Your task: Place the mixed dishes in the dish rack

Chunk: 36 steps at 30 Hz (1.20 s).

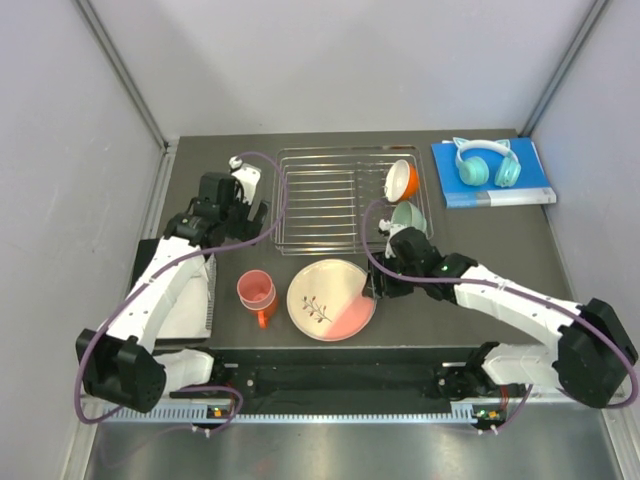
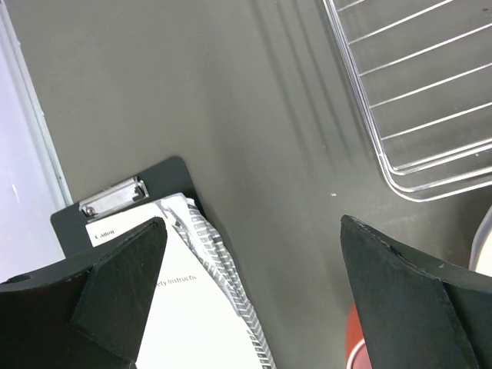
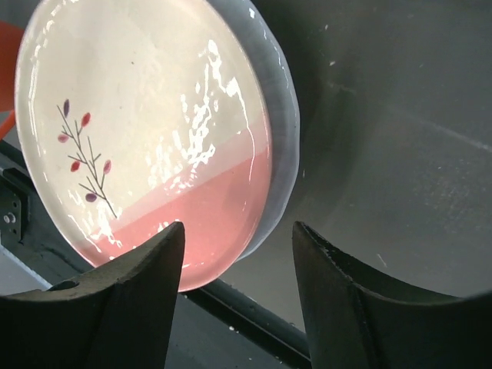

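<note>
Right jaws part open astride sprig-patterned plate [image 3: 154, 115]

Far right corner of the dark surface [image 1: 500, 240]: blue book [image 1: 530, 188] lying flat, teal cat-ear headphones [image 1: 487, 163] resting on its cover. Left edge: black clipboard [image 2: 77, 223], metal clip [image 2: 114, 198] at its top, holding a white Canon booklet [image 2: 200, 307] on a striped cloth. The striped cloth shows along the booklet's right side.
</note>
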Each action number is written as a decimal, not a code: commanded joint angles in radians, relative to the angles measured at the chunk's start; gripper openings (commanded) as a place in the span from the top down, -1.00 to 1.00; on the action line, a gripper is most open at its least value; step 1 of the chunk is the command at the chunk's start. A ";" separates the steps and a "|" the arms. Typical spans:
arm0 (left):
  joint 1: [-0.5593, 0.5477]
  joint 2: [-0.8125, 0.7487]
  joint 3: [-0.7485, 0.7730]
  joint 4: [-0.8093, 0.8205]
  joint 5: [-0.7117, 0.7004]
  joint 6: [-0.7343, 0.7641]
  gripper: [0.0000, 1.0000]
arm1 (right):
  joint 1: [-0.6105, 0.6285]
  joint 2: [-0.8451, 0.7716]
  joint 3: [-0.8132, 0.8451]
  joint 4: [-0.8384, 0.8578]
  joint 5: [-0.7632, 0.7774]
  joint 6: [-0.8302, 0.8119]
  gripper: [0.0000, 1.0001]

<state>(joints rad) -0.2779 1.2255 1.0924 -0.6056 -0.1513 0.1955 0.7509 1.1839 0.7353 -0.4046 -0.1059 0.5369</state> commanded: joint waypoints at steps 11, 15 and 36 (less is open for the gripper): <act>0.000 -0.055 -0.035 -0.006 0.021 -0.005 -0.98 | 0.013 0.143 -0.017 0.162 -0.123 0.020 -0.03; 0.000 -0.064 -0.048 0.000 0.006 0.004 -0.98 | 0.011 0.193 -0.005 0.171 -0.146 0.021 0.01; 0.000 -0.080 -0.091 0.032 0.004 0.010 -0.98 | 0.016 0.155 0.072 0.069 -0.087 0.006 0.04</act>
<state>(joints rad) -0.2779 1.1728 1.0096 -0.6125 -0.1436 0.2043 0.7509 1.3605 0.7689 -0.3477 -0.1875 0.5434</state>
